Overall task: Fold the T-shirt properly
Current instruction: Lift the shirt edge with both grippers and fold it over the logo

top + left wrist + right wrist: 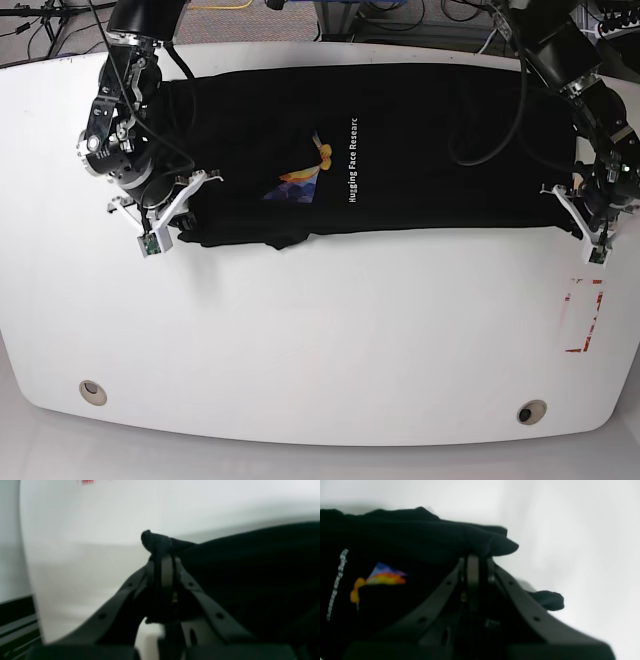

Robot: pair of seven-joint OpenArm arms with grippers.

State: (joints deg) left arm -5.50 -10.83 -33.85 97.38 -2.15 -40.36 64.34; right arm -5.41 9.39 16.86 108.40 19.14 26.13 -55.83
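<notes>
The T-shirt (400, 150), black with a small orange-and-blue print and a line of white lettering, is spread in a wide band across the far half of the white worktop (320, 340). Its near edge is pinched at both ends. At the base view's right end, a bunched corner is clamped between the jaws of the left gripper (163, 560). At the opposite end, a fold of cloth is gripped by the jaws of the right gripper (475, 560). A red mark (582, 320) is seen near the worktop's right edge.
</notes>
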